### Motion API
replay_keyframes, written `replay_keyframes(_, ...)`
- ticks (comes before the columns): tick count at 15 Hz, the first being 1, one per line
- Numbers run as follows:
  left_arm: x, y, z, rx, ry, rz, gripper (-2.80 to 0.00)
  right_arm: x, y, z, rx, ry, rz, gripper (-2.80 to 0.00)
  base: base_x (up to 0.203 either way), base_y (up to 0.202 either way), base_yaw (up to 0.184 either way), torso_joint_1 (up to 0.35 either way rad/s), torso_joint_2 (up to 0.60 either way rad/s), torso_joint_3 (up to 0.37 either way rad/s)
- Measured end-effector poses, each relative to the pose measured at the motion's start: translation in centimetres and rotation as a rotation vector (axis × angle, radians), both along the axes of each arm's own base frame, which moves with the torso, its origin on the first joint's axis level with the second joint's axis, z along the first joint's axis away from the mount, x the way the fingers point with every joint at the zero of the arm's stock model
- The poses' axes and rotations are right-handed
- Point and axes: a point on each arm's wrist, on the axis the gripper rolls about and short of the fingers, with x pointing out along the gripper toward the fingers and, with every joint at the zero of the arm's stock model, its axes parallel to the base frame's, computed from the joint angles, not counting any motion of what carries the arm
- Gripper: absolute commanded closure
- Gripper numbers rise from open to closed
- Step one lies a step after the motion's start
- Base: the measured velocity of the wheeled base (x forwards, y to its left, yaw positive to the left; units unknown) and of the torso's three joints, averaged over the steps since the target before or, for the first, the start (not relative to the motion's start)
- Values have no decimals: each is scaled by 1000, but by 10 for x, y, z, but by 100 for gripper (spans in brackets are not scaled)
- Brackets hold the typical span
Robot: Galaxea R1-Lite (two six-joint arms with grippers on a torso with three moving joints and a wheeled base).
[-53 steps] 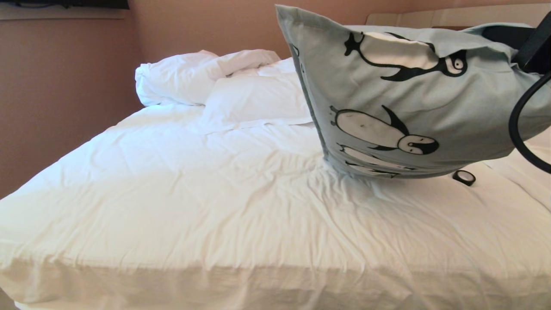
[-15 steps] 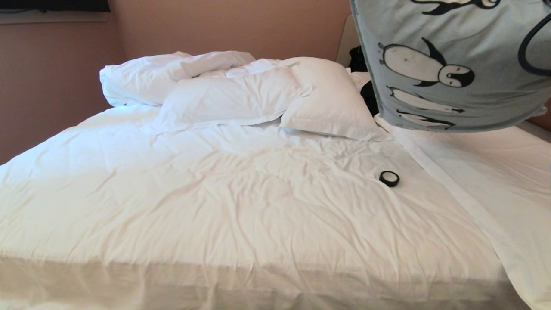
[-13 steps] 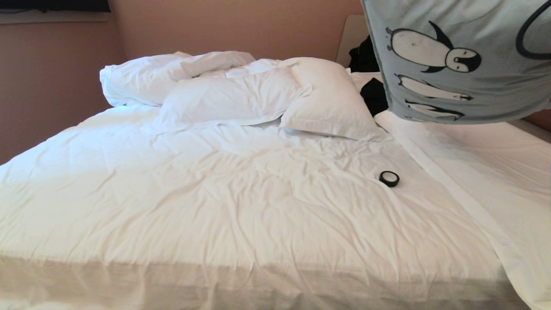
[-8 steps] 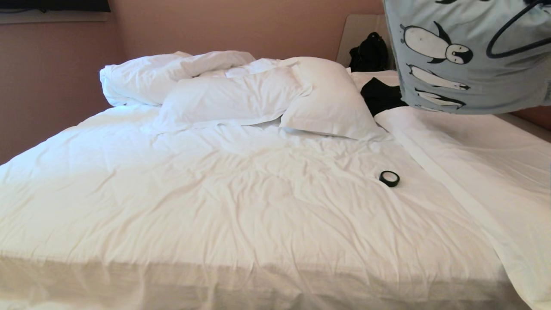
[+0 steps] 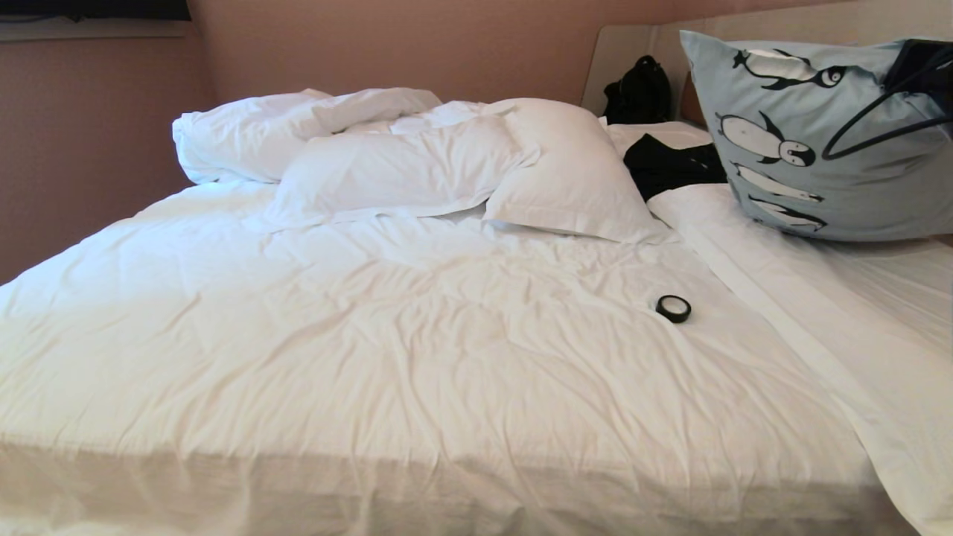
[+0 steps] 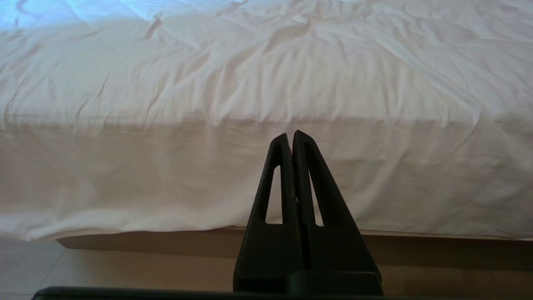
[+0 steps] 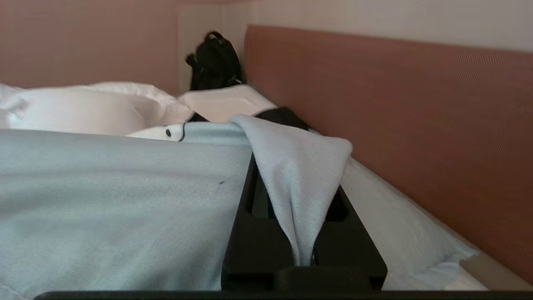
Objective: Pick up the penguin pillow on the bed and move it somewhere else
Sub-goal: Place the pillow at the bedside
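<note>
Pinching the penguin pillow [image 7: 104,200] fabric, the right tool [image 7: 304,233] shows in both the head and right wrist views.

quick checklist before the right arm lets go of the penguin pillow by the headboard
1. Grip: right gripper is shut on a fold of the penguin pillow case. ok.
2. Pillow support: its lower edge seems to meet the bed near the headboard, but how much weight rests there is unclear. cannot tell.
3. Drop spot: white sheet lies under the pillow; the black garment lies beside it, apart from it. ok.
4. Black tape roll: lies out on the sheet, well away from the pillow. ok.
5. Left gripper: shut, parked low at the foot of the bed, out of the way. ok.
</note>
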Motion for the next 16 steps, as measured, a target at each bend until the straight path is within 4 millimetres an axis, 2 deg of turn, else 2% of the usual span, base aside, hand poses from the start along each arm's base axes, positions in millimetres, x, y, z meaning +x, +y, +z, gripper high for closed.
replay_keyframes(4,0,0,0,0,0,0,0,10,-19,-16,26,33,-36,0,0,0,0,0,0,0)
replay_keyframes(6,0,0,0,0,0,0,0,15,-31,-30,59,71,-52,0,0,0,0,0,0,0)
replay_keyframes(12,0,0,0,0,0,1,0,37,-56,-94,183,261,-81,0,0,0,0,0,0,0)
replay_keyframes(13,0,0,0,0,0,1,0,40,-57,-104,200,292,-82,-280,0,0,0,0,0,0)
replay_keyframes(16,0,0,0,0,0,0,0,45,-59,-131,233,372,-86,-280,0,0,0,0,0,0)
